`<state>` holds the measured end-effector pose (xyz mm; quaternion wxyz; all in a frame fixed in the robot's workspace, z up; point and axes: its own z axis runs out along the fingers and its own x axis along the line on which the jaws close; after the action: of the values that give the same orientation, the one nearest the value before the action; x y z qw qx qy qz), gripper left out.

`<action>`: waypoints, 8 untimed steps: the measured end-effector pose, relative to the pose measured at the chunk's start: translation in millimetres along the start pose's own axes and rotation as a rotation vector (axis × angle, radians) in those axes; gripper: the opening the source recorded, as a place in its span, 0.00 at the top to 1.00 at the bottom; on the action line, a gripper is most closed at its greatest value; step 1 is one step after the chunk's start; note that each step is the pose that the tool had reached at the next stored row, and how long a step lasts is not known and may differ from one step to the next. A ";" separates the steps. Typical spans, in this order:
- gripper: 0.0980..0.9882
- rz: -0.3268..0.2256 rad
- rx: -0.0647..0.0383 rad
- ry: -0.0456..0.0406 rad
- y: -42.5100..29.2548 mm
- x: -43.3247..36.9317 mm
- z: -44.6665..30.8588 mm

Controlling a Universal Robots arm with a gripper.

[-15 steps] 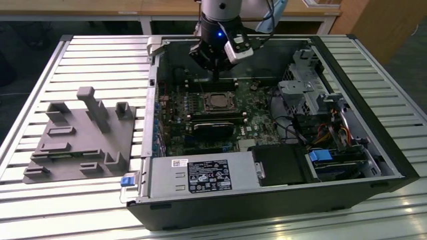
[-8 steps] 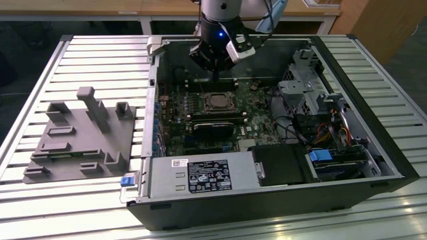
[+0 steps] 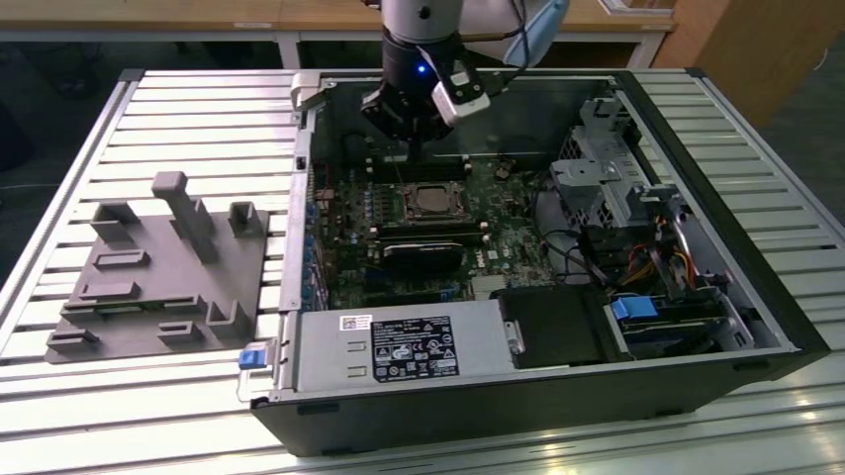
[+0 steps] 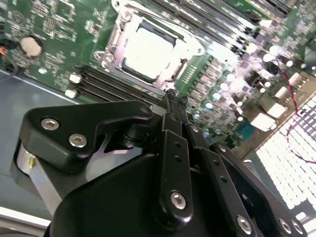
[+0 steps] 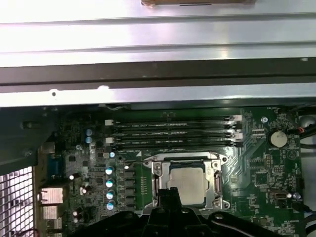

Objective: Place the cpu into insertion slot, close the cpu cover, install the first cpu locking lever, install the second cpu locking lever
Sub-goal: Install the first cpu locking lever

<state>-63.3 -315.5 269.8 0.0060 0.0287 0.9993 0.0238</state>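
Note:
The cpu point(image 3: 425, 201) point(image 4: 148, 49) point(image 5: 186, 183) lies flat in the insertion slot point(image 5: 188, 206) on the green motherboard, pale metal face up. The cpu cover point(image 4: 117, 37) point(image 5: 217, 174), a silver frame, lies down around the chip. My gripper point(image 3: 414, 164) point(image 4: 172, 101) point(image 5: 170, 195) hangs over the board just beside the socket, on its memory-slot side. The fingers are pressed together into a narrow tip, shut with nothing between them, and the tip sits close to the socket's edge.
The open computer case point(image 3: 779, 297) lies on a slatted table. A black heatsink block point(image 3: 422, 255) sits in front of the socket, the grey power supply point(image 3: 396, 346) nearer still. Memory slots point(image 5: 173, 131) lie behind the socket. Drive cages point(image 3: 608, 168) stand on the exterior view's right, a grey fixture point(image 3: 158, 267) on its left.

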 end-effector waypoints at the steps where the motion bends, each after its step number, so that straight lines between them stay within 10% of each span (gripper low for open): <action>1: 0.99 0.000 0.000 -0.0016 -0.2 3.2 0.1; 8: 0.99 -0.001 -0.001 -0.0192 -1.1 18.7 2.3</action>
<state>-82.0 -315.5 267.2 0.0156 0.0283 0.9992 0.0240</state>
